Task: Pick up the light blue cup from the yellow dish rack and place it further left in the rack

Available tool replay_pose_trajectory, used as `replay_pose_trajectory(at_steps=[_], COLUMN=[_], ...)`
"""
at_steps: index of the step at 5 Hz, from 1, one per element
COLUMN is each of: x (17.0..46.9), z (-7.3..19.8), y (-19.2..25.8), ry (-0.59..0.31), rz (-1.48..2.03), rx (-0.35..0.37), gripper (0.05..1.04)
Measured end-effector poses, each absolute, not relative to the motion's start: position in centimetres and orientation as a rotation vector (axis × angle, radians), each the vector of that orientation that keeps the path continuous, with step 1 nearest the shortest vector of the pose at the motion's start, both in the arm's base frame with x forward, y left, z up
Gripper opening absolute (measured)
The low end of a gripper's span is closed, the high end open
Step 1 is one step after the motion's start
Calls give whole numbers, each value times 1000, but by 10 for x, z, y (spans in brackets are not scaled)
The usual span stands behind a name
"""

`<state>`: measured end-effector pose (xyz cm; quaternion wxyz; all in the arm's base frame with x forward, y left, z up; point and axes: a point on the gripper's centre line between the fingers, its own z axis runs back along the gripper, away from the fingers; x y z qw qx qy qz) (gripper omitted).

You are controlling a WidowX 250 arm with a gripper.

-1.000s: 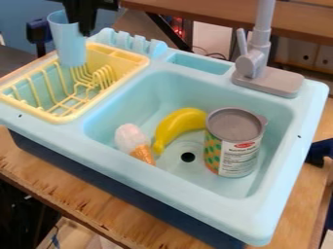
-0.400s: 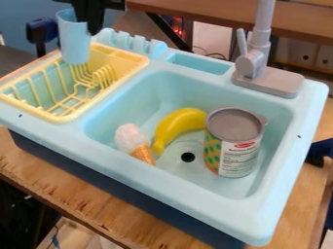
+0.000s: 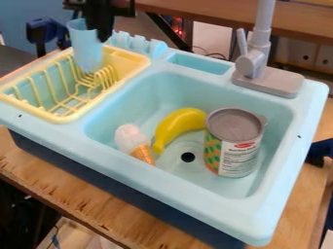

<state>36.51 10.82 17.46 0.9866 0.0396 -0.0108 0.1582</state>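
Note:
The black gripper (image 3: 95, 28) hangs at the upper left, shut on the rim of a light blue cup (image 3: 87, 48). The cup is nearly upright, its lower end over the back part of the yellow dish rack (image 3: 57, 118). I cannot tell if the cup's bottom touches the rack. In the light blue sink basin (image 3: 127, 87) lie a yellow banana (image 3: 180, 124) and an ice cream cone (image 3: 132, 140) side by side. A can (image 3: 232, 143) with a grey top stands upright to the right of the banana.
A grey faucet (image 3: 253, 64) rises from the sink's back right edge. Scalloped holders (image 3: 135, 44) and a shallow tray recess (image 3: 198, 63) line the back rim. The sink unit sits on a wooden table (image 3: 98, 206), with a wooden shelf (image 3: 195, 10) behind.
The gripper has moved right with the cup in it, and the cup is now slightly lower over the rack. The banana, cone and can have not moved.

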Motion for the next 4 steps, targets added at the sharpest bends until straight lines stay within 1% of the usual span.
replay_pose_trajectory(at_steps=[2, 3, 4], x=[364, 359, 353], z=[168, 155, 153], y=[105, 106, 111], ry=[-10, 0, -10], rz=[324, 321, 316], rx=[77, 83, 72], gripper=[82, 82, 112])
